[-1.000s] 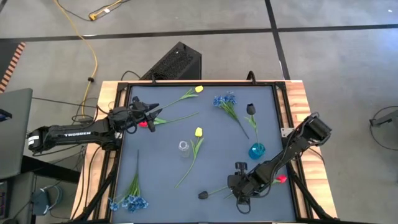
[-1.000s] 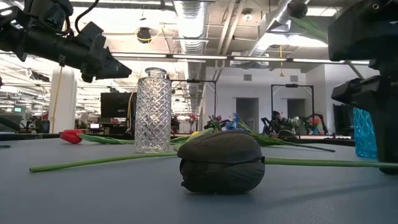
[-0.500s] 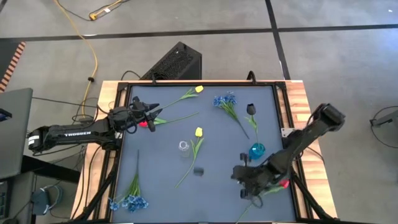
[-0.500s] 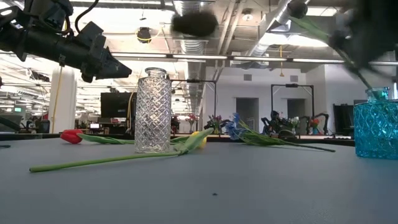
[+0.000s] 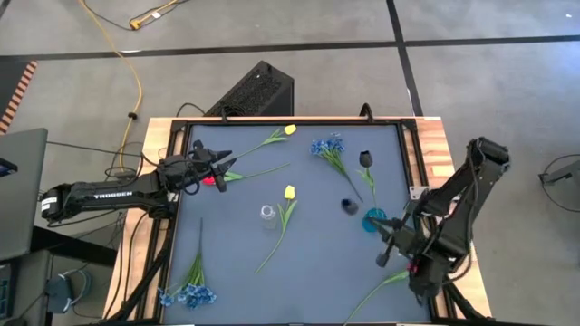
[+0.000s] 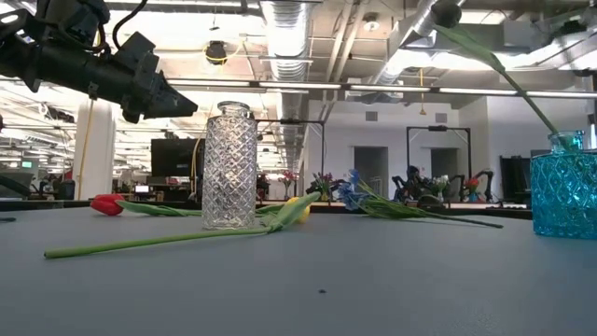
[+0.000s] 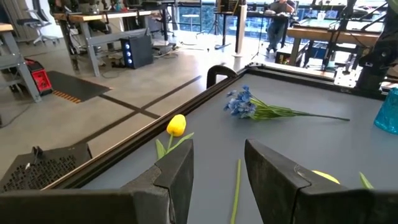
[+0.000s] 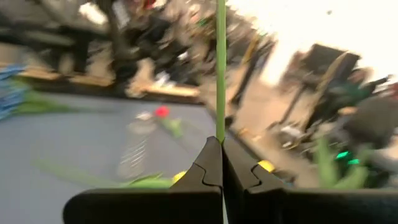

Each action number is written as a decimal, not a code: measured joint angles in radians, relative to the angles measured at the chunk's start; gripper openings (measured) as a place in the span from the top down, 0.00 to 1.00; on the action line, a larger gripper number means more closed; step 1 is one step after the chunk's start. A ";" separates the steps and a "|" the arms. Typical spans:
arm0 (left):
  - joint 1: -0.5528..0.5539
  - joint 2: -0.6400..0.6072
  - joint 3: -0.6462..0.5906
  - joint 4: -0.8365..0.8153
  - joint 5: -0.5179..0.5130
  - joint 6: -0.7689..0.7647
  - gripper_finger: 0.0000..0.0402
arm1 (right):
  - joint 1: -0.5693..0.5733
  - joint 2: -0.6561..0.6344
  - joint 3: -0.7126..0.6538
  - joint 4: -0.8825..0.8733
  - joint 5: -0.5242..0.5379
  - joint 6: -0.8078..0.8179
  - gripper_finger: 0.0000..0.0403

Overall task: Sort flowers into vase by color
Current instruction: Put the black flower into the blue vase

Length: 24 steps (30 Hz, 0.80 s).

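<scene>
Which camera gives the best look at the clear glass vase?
The low view: the clear glass vase stands upright in full side profile, its diamond-cut pattern plain. The high view shows only its small round mouth from above. The right wrist view has a blurred shape that may be it; the left wrist view misses it.

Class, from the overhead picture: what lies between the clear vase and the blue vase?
In the high view, a yellow tulip lies between the clear vase and blue vase.

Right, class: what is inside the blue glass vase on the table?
One dark tulip stands in the blue vase, its green stem leaning out over the rim. The patterned glass hides the stem's lower end, so what else is inside cannot be seen.
</scene>
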 joint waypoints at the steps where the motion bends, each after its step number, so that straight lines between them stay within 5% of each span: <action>1: 0.000 0.000 0.000 0.000 0.000 0.000 0.67 | -0.002 0.013 0.000 -0.064 0.023 0.068 0.96; 10: 0.000 0.000 0.000 0.000 -0.009 -0.002 0.67 | -0.060 0.114 -0.002 -0.427 0.030 0.534 0.96; 24: 0.000 0.000 0.000 0.000 -0.013 -0.004 0.67 | -0.030 0.118 -0.002 -0.512 -0.053 0.575 0.96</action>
